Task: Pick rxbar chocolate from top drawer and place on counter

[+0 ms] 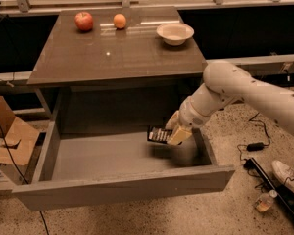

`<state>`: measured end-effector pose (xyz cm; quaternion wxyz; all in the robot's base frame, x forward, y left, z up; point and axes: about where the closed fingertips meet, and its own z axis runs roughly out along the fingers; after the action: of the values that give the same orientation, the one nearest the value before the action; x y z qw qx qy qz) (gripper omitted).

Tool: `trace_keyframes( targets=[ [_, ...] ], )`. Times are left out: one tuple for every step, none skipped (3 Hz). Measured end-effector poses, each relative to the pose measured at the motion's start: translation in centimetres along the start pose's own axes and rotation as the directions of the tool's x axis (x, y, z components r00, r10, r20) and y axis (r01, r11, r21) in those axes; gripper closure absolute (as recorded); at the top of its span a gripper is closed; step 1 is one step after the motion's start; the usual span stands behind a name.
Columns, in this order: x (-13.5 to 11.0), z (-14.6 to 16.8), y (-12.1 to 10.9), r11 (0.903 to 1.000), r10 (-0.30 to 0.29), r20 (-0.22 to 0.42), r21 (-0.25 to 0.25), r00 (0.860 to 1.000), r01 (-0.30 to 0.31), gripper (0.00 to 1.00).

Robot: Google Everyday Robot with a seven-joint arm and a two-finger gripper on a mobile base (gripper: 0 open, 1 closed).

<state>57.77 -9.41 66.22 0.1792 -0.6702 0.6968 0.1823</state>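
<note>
Two fingers point(180, 136) pinching rxbar chocolate point(158, 134), gripper point(173, 132) above top drawer point(122, 187)

There was one surface point(117, 58) in the upper half of the frame, and it carried one apple point(84, 21), one orange point(119, 21) and one bowl point(175, 33), three things in all. Below it was one drawer point(122, 187). One end effector point(173, 133), right of centre, clasped one bar point(158, 134). One cardboard box point(12, 141) sat at the left edge and one bottle point(263, 202) at lower right.
</note>
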Motion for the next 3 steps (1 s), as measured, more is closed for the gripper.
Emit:
trace_keyframes(
  targets=[
    [-3.4, -6.3, 0.1, 0.9938, -0.084, 0.027, 0.075, 0.996, 0.082, 1.0],
    [-7.2, -12.8, -1.7, 0.9647, -0.207, 0.043, 0.175, 0.977, 0.197, 1.0],
    [-11.5, -18.2, -6.6, 0.9139, -0.316, 0.017, 0.274, 0.949, 0.299, 1.0]
  ],
)
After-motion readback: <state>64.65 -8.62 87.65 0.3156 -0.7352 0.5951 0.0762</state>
